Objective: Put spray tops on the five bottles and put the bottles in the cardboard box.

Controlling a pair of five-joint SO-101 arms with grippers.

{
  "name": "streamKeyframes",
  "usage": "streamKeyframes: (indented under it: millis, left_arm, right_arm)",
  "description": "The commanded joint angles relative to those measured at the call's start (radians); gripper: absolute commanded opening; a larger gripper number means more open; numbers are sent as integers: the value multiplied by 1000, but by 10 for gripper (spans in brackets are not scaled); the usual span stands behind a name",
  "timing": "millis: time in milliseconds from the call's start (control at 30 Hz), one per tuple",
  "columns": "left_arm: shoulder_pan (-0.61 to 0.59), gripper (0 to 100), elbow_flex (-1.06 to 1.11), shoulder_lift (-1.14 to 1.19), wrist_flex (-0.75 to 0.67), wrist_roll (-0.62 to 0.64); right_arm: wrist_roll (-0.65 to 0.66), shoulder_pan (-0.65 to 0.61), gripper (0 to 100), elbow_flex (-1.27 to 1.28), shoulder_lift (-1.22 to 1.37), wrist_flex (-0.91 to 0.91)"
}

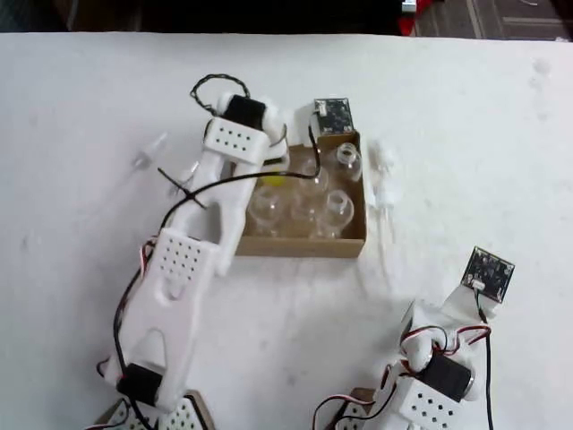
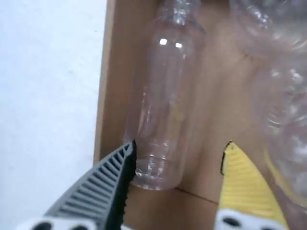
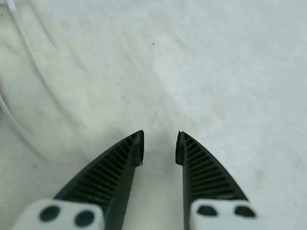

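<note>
The right arm [image 1: 439, 363] sits folded at lower right, its gripper [image 3: 159, 143] narrowly parted over the table [image 3: 216, 72] (holding nothing). The left arm [image 1: 183, 260] stretches from lower left to the box [image 1: 300, 246] at centre. Its gripper [image 2: 180, 143] is spread wide over a lying bottle [image 2: 163, 105]. Spray tops [image 1: 385, 179] lie just right of the box.

White table [image 1: 81, 98], dark floor [image 1: 179, 13] beyond its far edge, small red object [image 1: 407, 25] at that edge
</note>
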Motion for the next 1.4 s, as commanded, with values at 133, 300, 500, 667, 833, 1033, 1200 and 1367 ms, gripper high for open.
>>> streamKeyframes:
  millis: [133,300,500,667,833,1033,1200,1367]
  left_arm:
    - [-12,255,-29,41,34,-121]
    - [-13,249,-31,27,91,-180]
    - [-16,252,-31,25,20,-112]
    - [-10,249,-20,28,-12,-81]
    - [-10,191,-20,28,-11,-86]
    - [-12,109,-31,18,-14,-80]
    - [-12,107,-94,16,20,-74]
    - [-8,106,-308,24,107,-8]
  right_arm:
    - [12,-5,91,9,2,5]
    - [12,-5,91,9,2,5]
    - [12,-5,91,9,2,5]
    - [12,-5,91,9,2,5]
    - [12,-5,91,9,2,5]
    - [12,-5,91,9,2,5]
    - [12,-5,91,9,2,5]
    - [12,-5,91,9,2,5]
